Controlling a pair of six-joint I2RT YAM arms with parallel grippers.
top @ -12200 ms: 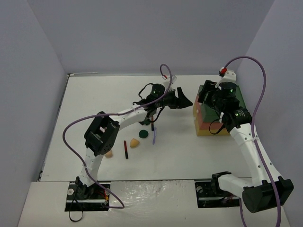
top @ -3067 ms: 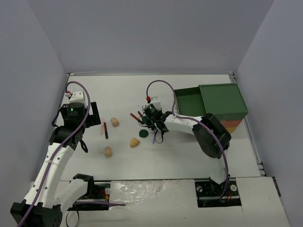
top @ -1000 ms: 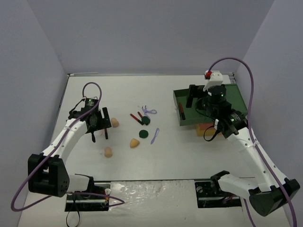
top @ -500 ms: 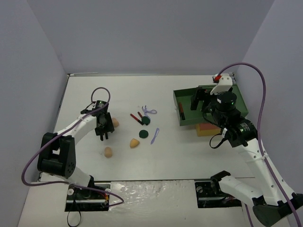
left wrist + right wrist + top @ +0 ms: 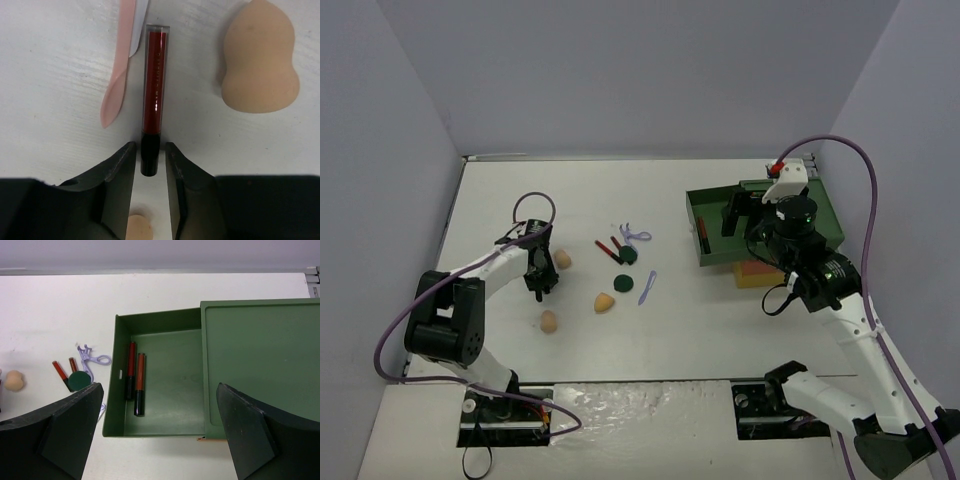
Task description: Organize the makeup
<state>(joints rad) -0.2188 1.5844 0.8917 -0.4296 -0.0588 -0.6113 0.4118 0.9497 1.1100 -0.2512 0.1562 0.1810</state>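
**Red stick being taken up by the left claw; green drawer stands open**

In the left wrist view the left claw (image 5: 150, 150) is set low on the bench (image 5: 700, 320), its jaws drawn in narrowly on either side of the black cap of the red stick (image 5: 152, 85). Whether the cap is actually clenched cannot be told. The red stick lies flat at centre frame, a pink stick (image 5: 117, 75) just beside it at upper left and a sponge (image 5: 259, 65) at upper right. The right claw (image 5: 159, 390) is spread wide and empty above the drawer (image 5: 111, 405), where two sticks (image 5: 140, 382) are already laid. The step in hand is judged to be a grasp. Next, a firm pinch, a straight lift clear of the pink stick, and a carry to the drawer at right are called for.
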